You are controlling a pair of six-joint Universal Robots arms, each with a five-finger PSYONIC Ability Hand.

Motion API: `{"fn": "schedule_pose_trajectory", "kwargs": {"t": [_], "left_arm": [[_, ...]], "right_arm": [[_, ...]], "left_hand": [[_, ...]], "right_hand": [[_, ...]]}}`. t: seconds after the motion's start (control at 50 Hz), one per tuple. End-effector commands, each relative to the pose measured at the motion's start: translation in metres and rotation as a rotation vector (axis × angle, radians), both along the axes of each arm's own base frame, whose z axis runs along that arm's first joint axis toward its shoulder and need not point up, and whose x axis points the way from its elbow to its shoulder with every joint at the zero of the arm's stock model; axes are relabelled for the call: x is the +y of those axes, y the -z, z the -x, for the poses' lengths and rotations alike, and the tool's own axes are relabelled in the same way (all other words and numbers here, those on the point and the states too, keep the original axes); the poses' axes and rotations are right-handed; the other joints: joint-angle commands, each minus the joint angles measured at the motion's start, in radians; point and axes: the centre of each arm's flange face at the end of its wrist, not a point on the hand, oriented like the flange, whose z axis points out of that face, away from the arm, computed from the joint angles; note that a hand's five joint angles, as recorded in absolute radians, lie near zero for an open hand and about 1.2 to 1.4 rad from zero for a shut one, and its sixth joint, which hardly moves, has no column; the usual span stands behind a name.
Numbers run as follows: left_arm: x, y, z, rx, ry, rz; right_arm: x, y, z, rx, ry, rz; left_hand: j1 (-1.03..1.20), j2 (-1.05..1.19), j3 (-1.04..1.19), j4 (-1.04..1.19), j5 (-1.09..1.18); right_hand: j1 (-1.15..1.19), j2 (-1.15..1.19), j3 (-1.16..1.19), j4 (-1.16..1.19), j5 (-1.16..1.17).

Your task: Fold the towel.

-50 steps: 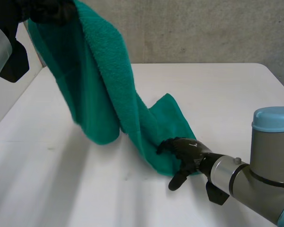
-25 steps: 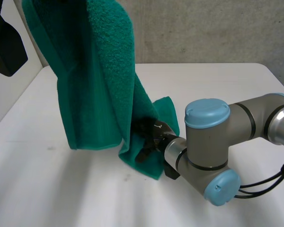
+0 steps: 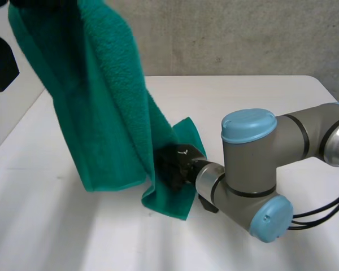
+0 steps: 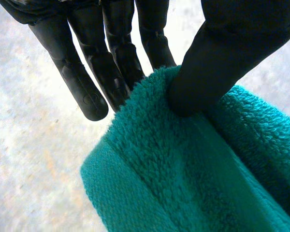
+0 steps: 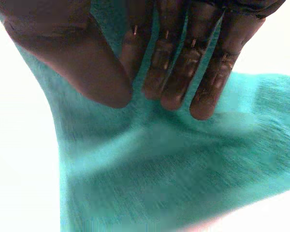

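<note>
My left hand (image 4: 111, 63) pinches the top edge of the green terry towel (image 3: 101, 96) between thumb and fingers, holding it high above the white table (image 3: 45, 226), which lies bare beneath. My right hand (image 3: 172, 164) meets the towel's lower fold; I cannot tell its grip.

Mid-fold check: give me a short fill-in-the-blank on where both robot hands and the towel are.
The left robot hand pinches the ___ between thumb and fingers.
The right robot hand meets the towel at its ___ end.
The table is ___ in colour.
Missing: towel; lower; white.
</note>
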Motion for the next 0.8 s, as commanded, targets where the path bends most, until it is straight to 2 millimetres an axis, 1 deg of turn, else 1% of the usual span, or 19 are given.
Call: {"fn": "schedule_pose_trajectory", "kwargs": {"t": [0.02,0.04,0.12,0.28,0.44,0.52,0.6,0.8], "left_arm": [[-0.047,0.029,-0.023,-0.033,-0.148,-0.068],[-0.054,0.035,-0.026,-0.034,-0.166,-0.082],[-0.067,0.048,-0.030,-0.030,-0.185,-0.115],[-0.082,0.069,-0.032,-0.053,-0.210,-0.174],[-0.087,0.078,-0.036,-0.062,-0.228,-0.197],[-0.088,0.080,-0.038,-0.063,-0.233,-0.201],[-0.089,0.081,-0.038,-0.065,-0.234,-0.204],[-0.089,0.083,-0.038,-0.068,-0.234,-0.211]], "right_arm": [[0.011,0.003,0.029,0.244,-0.047,0.126],[0.015,0.004,0.031,0.248,-0.050,0.119],[0.019,0.008,0.033,0.244,-0.059,0.116],[0.018,0.015,0.031,0.226,-0.061,0.135],[0.014,0.015,0.026,0.192,-0.053,0.180],[0.014,0.021,0.025,0.199,-0.058,0.170],[0.016,0.027,0.024,0.208,-0.066,0.157],[0.024,0.033,0.021,0.205,-0.078,0.126]], "left_hand": [[0.259,0.200,0.205,0.201,0.270],[0.259,0.200,0.205,0.201,0.270],[0.259,0.200,0.205,0.201,0.270],[0.259,0.200,0.205,0.201,0.270],[0.259,0.200,0.205,0.201,0.270],[0.259,0.200,0.205,0.201,0.270],[0.259,0.200,0.205,0.201,0.270],[0.259,0.200,0.205,0.201,0.270]], "right_hand": [[-0.239,-0.420,-0.426,-0.434,-0.416],[-0.312,-0.493,-0.499,-0.507,-0.490],[-0.354,-0.535,-0.541,-0.549,-0.531],[-0.348,-0.529,-0.535,-0.543,-0.526],[-0.316,-0.497,-0.503,-0.511,-0.493],[-0.310,-0.491,-0.497,-0.505,-0.487],[-0.313,-0.494,-0.500,-0.508,-0.490],[-0.327,-0.508,-0.515,-0.523,-0.505]]}}
